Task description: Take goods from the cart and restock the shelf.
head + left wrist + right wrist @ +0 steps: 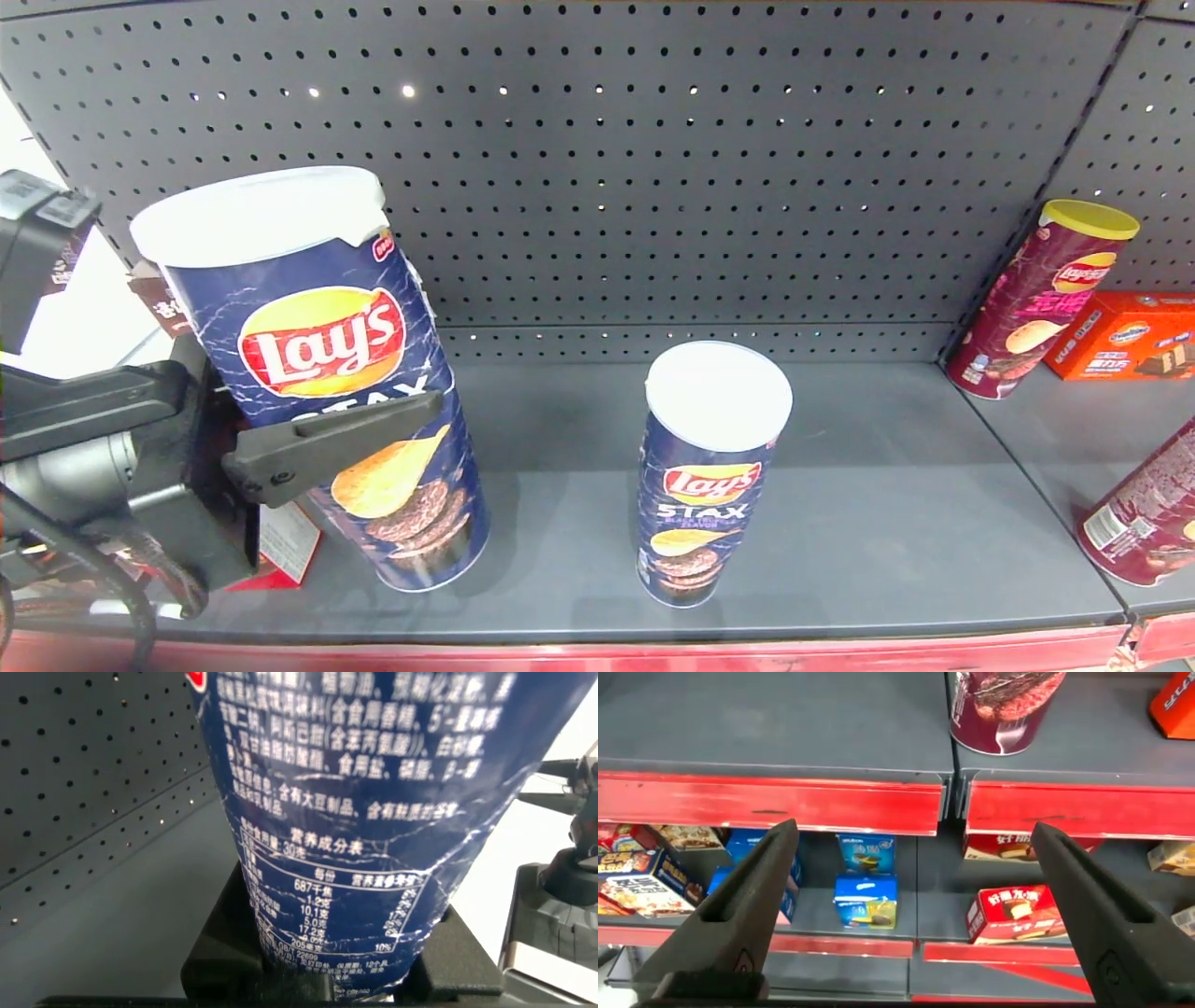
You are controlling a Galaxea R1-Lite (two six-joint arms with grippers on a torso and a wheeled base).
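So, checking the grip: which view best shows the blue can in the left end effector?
Head view: the blue can shows lid to base, left end effector clamped across it. Left wrist: its printed side. Right wrist: lower shelves.

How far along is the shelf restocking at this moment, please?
Done: one blue chip can stands on the shelf. In hand: the left end effector grips a second blue can, tilted, by the shelf's left end. Left: standing it down; the right end effector is open, empty.

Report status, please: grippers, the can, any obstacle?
Left gripper shut on blue can, tilted, at left of shelf. Right gripper open, facing the shelf's red edge. Second blue can upright, apart.
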